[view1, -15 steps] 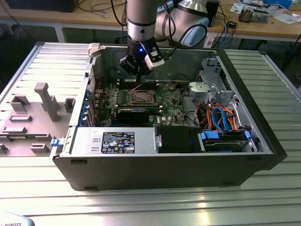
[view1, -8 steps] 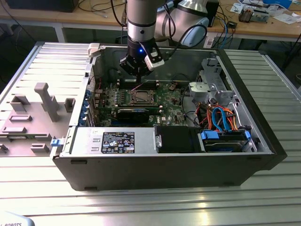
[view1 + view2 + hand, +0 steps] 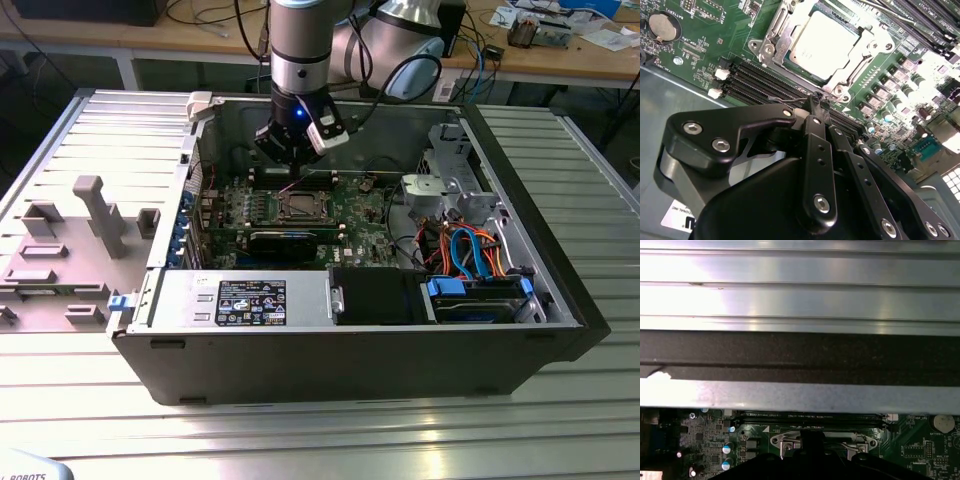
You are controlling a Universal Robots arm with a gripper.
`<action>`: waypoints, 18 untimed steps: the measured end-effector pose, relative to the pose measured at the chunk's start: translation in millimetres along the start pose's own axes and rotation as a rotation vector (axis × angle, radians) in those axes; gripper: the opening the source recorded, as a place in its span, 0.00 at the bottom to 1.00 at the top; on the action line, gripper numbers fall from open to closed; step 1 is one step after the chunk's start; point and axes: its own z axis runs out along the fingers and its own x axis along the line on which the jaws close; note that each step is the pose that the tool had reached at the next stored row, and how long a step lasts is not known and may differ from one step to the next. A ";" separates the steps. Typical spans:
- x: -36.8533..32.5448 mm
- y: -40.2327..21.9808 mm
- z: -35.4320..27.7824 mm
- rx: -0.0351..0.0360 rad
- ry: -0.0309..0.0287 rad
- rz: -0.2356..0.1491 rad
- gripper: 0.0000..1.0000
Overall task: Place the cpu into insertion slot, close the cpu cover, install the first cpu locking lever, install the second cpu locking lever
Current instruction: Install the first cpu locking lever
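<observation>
— While the exterior view takes in the whole open computer case [image 3: 560, 280] on the ribbed table [image 3: 90, 120], where is the cpu?

— Seated in the insertion slot [image 3: 298, 207] mid-motherboard [image 3: 360, 215]; the second wrist view shows the cpu [image 3: 822, 44] framed by the cpu cover [image 3: 860, 47], which lies flat.

— And the gripper [image 3: 815, 104]?

— Its jaws look pinched together on a thin wire lever [image 3: 787, 101] beside the socket.

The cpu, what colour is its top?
Dull silver-grey metal; the cpu shows best in the second wrist view, seated under the cpu cover.
</observation>
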 end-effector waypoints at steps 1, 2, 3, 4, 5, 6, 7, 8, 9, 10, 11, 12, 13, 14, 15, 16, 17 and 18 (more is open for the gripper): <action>0.0 0.0 0.1 0.0000 0.0000 0.000 0.11; 0.0 0.0 0.2 0.0000 0.0000 0.000 0.11; 0.0 0.0 0.4 0.0000 0.0000 0.000 0.11; 0.0 0.0 0.5 -0.0001 -0.0001 0.000 0.11; 0.0 0.0 0.8 0.0000 -0.0001 0.000 0.11; 0.0 -0.1 1.1 0.0000 0.0000 0.000 0.11; 0.0 0.1 1.3 -0.0001 0.0000 0.000 0.11; 0.0 0.2 1.5 0.0000 -0.0001 0.000 0.11; 0.0 0.5 1.8 -0.0001 -0.0001 0.000 0.11; 0.0 0.9 2.0 -0.0001 -0.0001 0.000 0.11; -0.1 1.6 2.4 -0.0001 -0.0002 0.000 0.11; -0.1 2.4 2.7 0.0000 -0.0001 0.000 0.11; 0.0 3.8 3.3 0.0000 0.0000 0.000 0.11; 0.9 5.3 4.1 0.0001 0.0002 -0.003 0.11; 1.6 6.1 4.7 0.0001 0.0005 -0.008 0.11; 2.0 6.7 5.2 0.0001 0.0008 -0.012 0.11; 2.1 7.7 5.9 0.0003 0.0013 -0.018 0.11; 2.1 8.8 7.0 0.0002 0.0012 -0.019 0.11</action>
